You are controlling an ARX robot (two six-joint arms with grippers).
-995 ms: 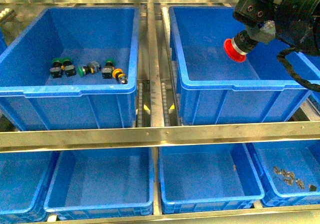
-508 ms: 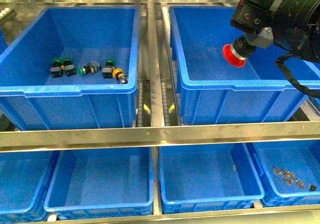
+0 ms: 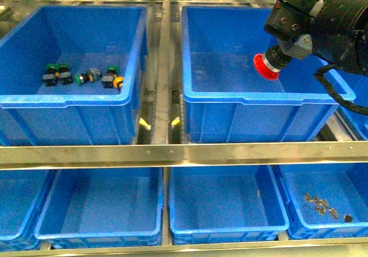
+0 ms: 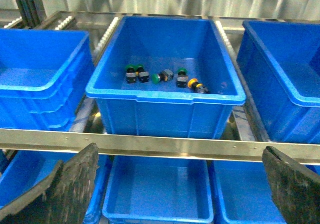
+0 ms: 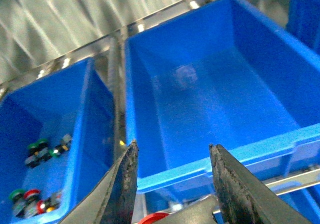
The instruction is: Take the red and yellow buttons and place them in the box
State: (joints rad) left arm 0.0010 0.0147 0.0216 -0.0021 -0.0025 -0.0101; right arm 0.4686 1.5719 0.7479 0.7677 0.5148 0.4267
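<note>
My right gripper (image 3: pixel 275 57) is shut on the red button (image 3: pixel 265 66), holding it red cap down in front of the upper right crate. In the right wrist view the red cap (image 5: pixel 152 217) peeks out below the fingers, and that crate (image 5: pixel 210 108) lies beyond them. A yellow button (image 3: pixel 119 83) lies in the upper left crate (image 3: pixel 63 100) among green-capped switches (image 3: pixel 52 70). The left wrist view shows that yellow button (image 4: pixel 194 85) too. My left gripper (image 4: pixel 180 149) is open and empty, in front of the rack.
A metal rail (image 3: pixel 184 150) runs across in front of the upper crates. Below it sit shallower blue bins (image 3: pixel 221 205), and the bin at lower right holds small dark parts (image 3: pixel 322 205). A further blue crate (image 4: pixel 40 83) stands beside the crate with the switches.
The front view has shifted, so the crates sit further left in the picture. My right gripper still holds the red button in front of the upper right crate, a little lower than before.
</note>
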